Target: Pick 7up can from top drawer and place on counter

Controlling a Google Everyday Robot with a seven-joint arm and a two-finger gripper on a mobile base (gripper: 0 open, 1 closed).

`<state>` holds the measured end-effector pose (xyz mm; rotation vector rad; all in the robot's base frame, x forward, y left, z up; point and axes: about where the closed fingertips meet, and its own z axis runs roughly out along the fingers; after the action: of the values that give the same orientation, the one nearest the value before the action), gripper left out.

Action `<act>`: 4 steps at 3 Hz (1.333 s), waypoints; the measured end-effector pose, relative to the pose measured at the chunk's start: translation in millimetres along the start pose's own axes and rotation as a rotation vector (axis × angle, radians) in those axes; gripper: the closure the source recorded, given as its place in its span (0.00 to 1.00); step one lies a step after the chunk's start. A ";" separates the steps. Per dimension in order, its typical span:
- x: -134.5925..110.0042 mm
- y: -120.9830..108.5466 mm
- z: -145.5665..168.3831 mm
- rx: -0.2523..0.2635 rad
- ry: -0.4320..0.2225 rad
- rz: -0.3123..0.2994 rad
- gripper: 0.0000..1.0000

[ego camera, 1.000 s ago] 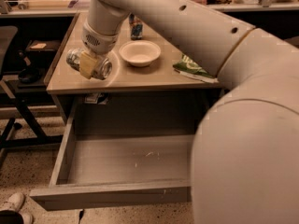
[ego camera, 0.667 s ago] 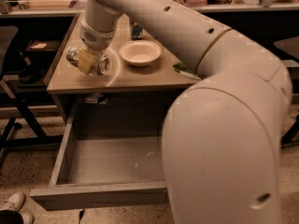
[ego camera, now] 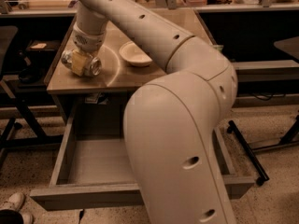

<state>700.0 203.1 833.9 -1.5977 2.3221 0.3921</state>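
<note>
Gripper (ego camera: 80, 63): low over the left part of the counter (ego camera: 122, 77), jaws clamped around the can.
7up can (ego camera: 95, 67): held sideways in the gripper, above the counter.
Top drawer (ego camera: 86, 199): pulled open below.
Bowl (ego camera: 135, 54): right of the gripper.

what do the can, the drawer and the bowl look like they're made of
The 7up can looks like thin shiny metal, with glinting silvery ends; the gripper holds it at the left side of the counter. The top drawer is matte grey, probably wood. The bowl is smooth and pale, ceramic or plastic.
</note>
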 end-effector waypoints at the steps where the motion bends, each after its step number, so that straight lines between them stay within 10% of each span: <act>1: -12.0 -0.5 21.1 -0.014 0.017 -0.007 1.00; 4: -13.4 -0.4 18.9 -0.015 0.018 -0.007 0.38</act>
<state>706.5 221.6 821.7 -1.6223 2.3313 0.3959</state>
